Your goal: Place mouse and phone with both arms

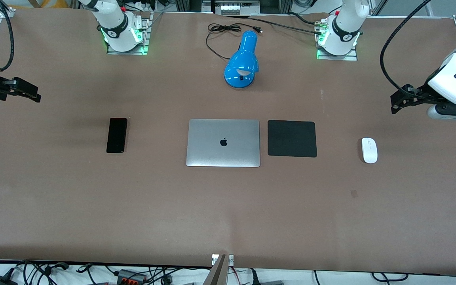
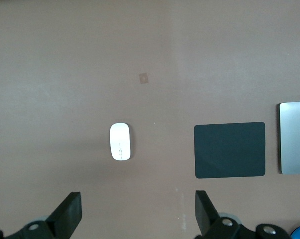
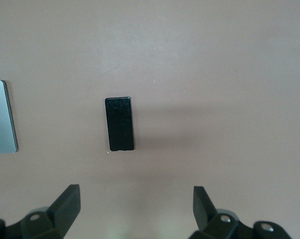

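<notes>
Two black grippers hang wide open and empty above the brown table. The right gripper point(image 1: 34, 95) hovers at its own end, the slim glossy black phone point(image 1: 116, 135) lying flat below its spread fingers point(image 3: 65, 204). The left gripper point(image 1: 395, 103) hovers likewise, the small white oval mouse point(image 1: 369, 150) flat below, near a square black mouse pad point(image 1: 291, 139).

You have the phone point(image 1: 116, 135), laptop point(image 1: 223, 143), pad point(image 1: 291, 139) and mouse point(image 1: 369, 150) in a row, phone toward the right arm's end; lamp point(image 1: 241, 61) farther.
</notes>
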Controlling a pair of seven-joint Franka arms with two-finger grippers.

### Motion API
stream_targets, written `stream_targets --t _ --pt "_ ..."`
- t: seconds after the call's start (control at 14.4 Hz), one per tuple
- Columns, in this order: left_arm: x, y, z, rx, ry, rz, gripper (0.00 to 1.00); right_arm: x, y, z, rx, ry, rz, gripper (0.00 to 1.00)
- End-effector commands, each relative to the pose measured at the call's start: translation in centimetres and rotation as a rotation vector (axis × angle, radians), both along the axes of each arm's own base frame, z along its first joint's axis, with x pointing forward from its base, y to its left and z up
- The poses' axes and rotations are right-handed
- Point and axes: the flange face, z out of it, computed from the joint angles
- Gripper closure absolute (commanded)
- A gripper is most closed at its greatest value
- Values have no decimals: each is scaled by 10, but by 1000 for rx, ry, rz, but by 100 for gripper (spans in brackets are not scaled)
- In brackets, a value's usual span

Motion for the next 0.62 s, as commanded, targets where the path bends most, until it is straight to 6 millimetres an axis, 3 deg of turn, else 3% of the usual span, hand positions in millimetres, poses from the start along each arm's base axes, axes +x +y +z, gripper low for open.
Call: stream_targets --t 0.0,0.55 --pt "5 0 4 -7 -9 4 0 -2 4 6 6 18 -12 0" --pt "6 0 4 -7 -7 4 0 6 1 -2 19 24 -11 0"
